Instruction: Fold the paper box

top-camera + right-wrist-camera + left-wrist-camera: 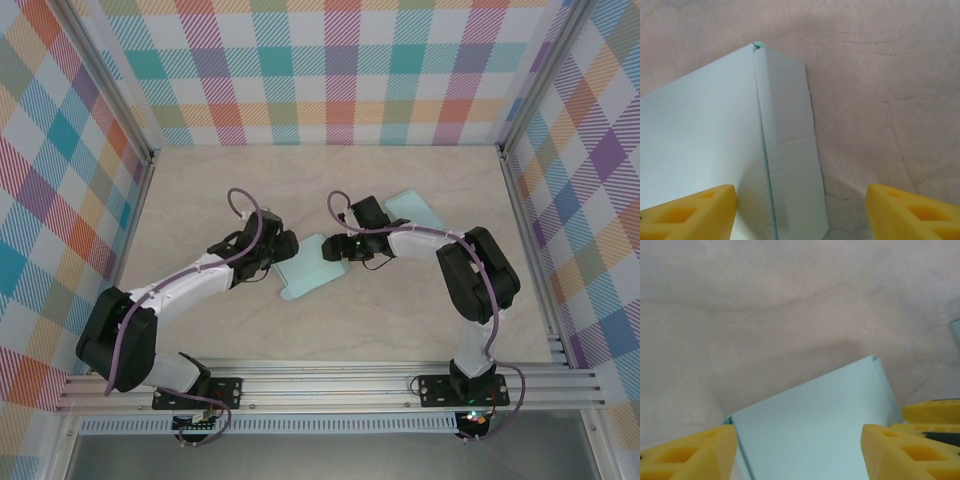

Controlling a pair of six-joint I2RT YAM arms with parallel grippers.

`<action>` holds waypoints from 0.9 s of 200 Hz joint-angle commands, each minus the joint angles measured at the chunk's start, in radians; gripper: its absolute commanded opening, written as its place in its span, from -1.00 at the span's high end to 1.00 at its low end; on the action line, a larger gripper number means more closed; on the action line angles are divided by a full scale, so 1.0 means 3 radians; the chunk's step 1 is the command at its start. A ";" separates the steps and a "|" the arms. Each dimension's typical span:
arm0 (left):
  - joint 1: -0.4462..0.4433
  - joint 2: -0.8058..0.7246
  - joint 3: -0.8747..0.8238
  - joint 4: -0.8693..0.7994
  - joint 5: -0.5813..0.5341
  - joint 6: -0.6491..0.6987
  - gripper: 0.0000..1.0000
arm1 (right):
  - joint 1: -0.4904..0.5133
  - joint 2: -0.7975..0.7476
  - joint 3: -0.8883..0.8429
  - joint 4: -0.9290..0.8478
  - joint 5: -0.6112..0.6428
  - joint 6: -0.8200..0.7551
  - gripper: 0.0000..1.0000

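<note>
No lettering, label, brand mark or number is legible on any surface here; the pale blue paper box [306, 274] turns plain, unprinted faces to the cameras.

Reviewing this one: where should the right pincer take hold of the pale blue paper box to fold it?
On the narrow flap beside the crease of the paper box, from above with the right pincer straddling it: that strip bends away from the flat panel, so its free edge is probably easiest to pinch.
</note>
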 commanded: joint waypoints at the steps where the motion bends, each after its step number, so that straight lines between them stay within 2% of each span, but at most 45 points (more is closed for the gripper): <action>1: 0.0004 -0.0042 -0.0180 -0.0325 -0.0047 -0.0063 -0.34 | 0.0005 -0.0059 -0.0055 -0.0032 -0.0107 0.0081 -0.38; 21: 0.0013 -0.0008 -0.0274 -0.0232 0.0064 -0.0081 -0.34 | 0.0006 -0.0077 -0.0023 -0.0078 -0.0113 0.0128 -0.42; 43: 0.0072 0.0113 -0.0332 -0.0020 0.0289 -0.0093 -0.23 | 0.0000 -0.0095 -0.0018 -0.0028 -0.0197 0.0190 -0.46; 96: 0.0295 0.0364 -0.0474 0.0239 0.0653 -0.0107 0.35 | -0.0063 -0.0090 -0.0102 0.0189 -0.0477 0.0453 -0.51; 157: 0.0603 0.0327 -0.0697 0.0422 0.0990 -0.0016 0.64 | -0.0186 0.0052 -0.0376 0.0936 -0.1082 0.0877 -0.49; 180: 0.0746 0.0311 -0.0732 0.0440 0.1130 0.0146 0.66 | -0.0224 0.0133 -0.0461 0.1264 -0.1276 0.1019 -0.49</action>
